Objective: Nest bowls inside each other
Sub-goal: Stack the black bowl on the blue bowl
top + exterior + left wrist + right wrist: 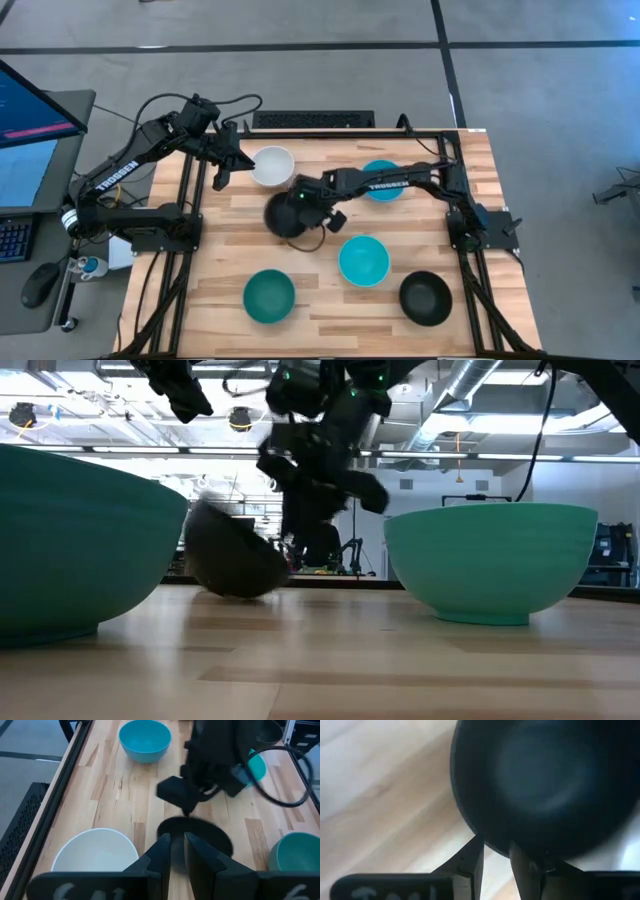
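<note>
My right gripper reaches across the table's middle and is shut on one black bowl, which stands tipped on the wood. My left gripper hovers above the far left part of the table beside the white bowl, fingers nearly together, touching nothing. A cyan bowl sits upright under my right arm, and another cyan bowl stands nearer. The teal bowl and the second black bowl stand upright near the table's near edge. My right gripper pinches the black bowl's rim on its far right side, one finger over the inside and the other outside. The fingers come from above, slanting down. The bowl is tilted, and its rounded underside rests on the table.
A black cable loops from my right wrist beside the held bowl. Black frame rails run along the table's left and right sides. Bare wood lies between the teal bowl and the second black bowl. A monitor and a mouse sit off the table's left.
</note>
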Controlling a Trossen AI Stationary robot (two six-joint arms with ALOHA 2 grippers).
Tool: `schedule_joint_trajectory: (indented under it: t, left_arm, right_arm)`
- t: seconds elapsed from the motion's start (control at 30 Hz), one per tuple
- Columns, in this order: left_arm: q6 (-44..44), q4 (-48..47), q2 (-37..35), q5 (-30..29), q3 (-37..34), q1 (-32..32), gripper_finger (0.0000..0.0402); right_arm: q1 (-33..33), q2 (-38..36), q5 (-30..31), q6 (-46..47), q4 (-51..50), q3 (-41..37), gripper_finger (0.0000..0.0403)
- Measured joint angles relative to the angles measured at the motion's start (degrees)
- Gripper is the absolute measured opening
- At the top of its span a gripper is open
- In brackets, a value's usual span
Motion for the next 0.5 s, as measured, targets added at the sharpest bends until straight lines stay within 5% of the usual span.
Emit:
schedule_joint_trajectory:
  t: [0.27, 0.5]
  left_arm:
    - [0.20, -0.01, 0.00, 0.00, 0.00, 0.00, 0.0045]
    - [0.79, -0.03, 0.00, 0.02, 0.00, 0.00, 0.0045]
  right_arm:
    - [2.22, 2.58, 4.06, -2.94, 3.40, 1.13, 0.0114]
    - [1.40, 2.73, 3.83, 5.39, -1.03, 6.08, 0.0114]
